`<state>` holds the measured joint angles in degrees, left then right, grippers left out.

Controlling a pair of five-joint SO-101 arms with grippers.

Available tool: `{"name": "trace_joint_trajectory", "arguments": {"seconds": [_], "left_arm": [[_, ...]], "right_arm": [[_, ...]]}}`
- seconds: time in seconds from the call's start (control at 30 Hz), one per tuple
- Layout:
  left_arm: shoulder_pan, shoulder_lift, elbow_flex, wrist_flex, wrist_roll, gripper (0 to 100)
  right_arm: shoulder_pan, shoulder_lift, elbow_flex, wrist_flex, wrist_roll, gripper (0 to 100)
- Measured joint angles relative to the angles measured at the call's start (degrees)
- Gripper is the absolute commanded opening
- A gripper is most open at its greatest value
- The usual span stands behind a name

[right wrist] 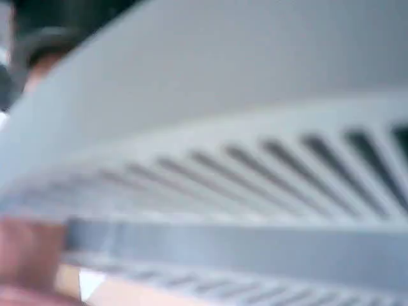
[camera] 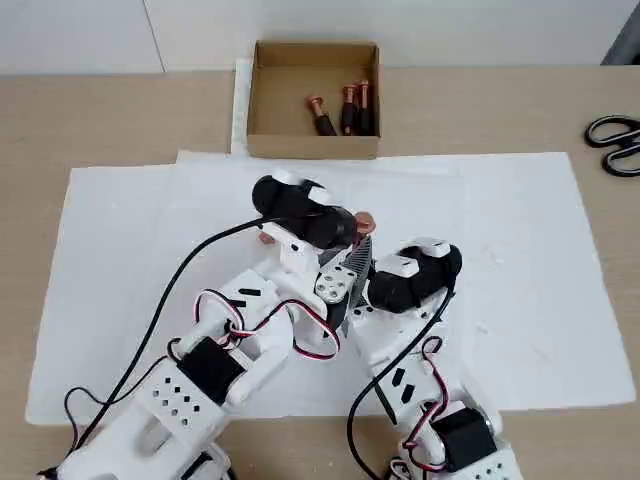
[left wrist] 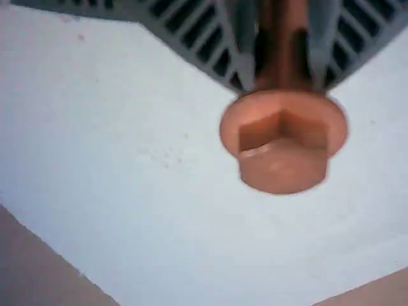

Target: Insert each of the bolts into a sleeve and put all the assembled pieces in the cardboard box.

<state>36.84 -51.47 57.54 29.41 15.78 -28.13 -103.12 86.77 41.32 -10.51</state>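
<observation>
A copper bolt (left wrist: 284, 143) sticks out of my left gripper (left wrist: 280, 64), which is shut on its shank; the hexagonal head hangs past the grey ribbed fingers (left wrist: 210, 48) over the white paper. In the high view the bolt head (camera: 366, 222) shows at the tip of the left gripper (camera: 356, 232), mid-table. My right gripper (camera: 350, 272) is pressed up close against it from the near right. The right wrist view is a blurred close-up of a ribbed grey surface (right wrist: 255, 166). The cardboard box (camera: 262, 100) at the back holds three assembled pieces (camera: 346, 110).
White paper (camera: 520, 260) covers the middle of the wooden table. A small copper piece (camera: 265, 238) peeks out beside the left arm. Black scissors (camera: 615, 143) lie at the far right edge. Both arms' cables hang over the near side.
</observation>
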Motion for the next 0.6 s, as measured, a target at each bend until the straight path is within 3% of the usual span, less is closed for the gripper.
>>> {"name": "trace_joint_trajectory", "arguments": {"seconds": [0.6], "left_arm": [[-0.09, -0.44, -0.18, 6.86, 0.0, 1]], "right_arm": [[-0.18, 0.0, 0.09, 0.0, 0.0, 0.3]]}}
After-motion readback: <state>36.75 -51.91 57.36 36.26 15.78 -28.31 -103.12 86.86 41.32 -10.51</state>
